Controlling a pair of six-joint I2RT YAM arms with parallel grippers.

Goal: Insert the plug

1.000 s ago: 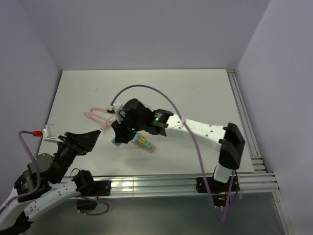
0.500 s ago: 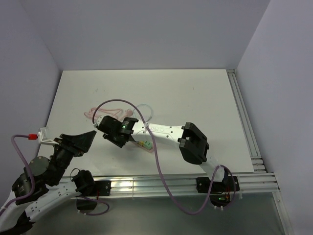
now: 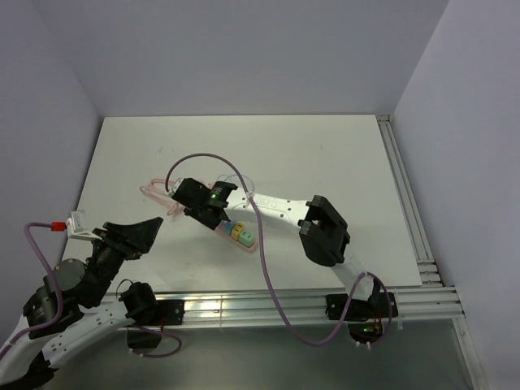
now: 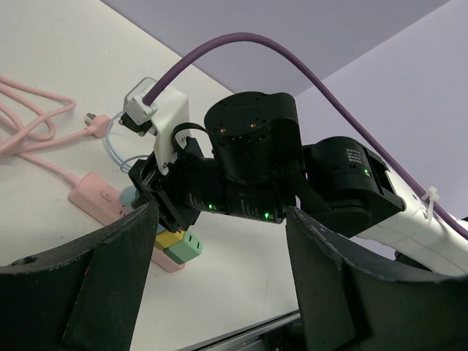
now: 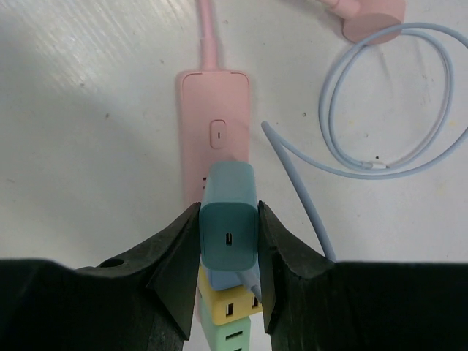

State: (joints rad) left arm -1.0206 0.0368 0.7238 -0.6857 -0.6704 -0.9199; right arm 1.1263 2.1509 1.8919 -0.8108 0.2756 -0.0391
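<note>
In the right wrist view a teal plug [image 5: 229,219] sits squeezed between the fingers of my right gripper [image 5: 229,216], which is shut on it. The plug stands upright over the pink power strip [image 5: 215,110], just past its switch; whether its prongs are seated is hidden. Behind it on the strip sit a blue plug [image 5: 223,279], a yellow adapter [image 5: 230,306] and a green adapter [image 5: 234,338]. From above, the right gripper [image 3: 207,213] covers the strip's switch end. My left gripper [image 3: 134,234] hangs open to the strip's left, holding nothing.
A light blue cable [image 5: 387,110] coils beside the strip, and the pink cord [image 3: 158,191] loops at the left. A purple cable [image 3: 260,244] arcs over the right arm. Metal rails run along the near edge [image 3: 284,305] and the right side [image 3: 406,203].
The right arm has moved its elbow left toward the middle of the table, and its gripper swung left and then back over the strip with the plug. The left arm has barely moved.
</note>
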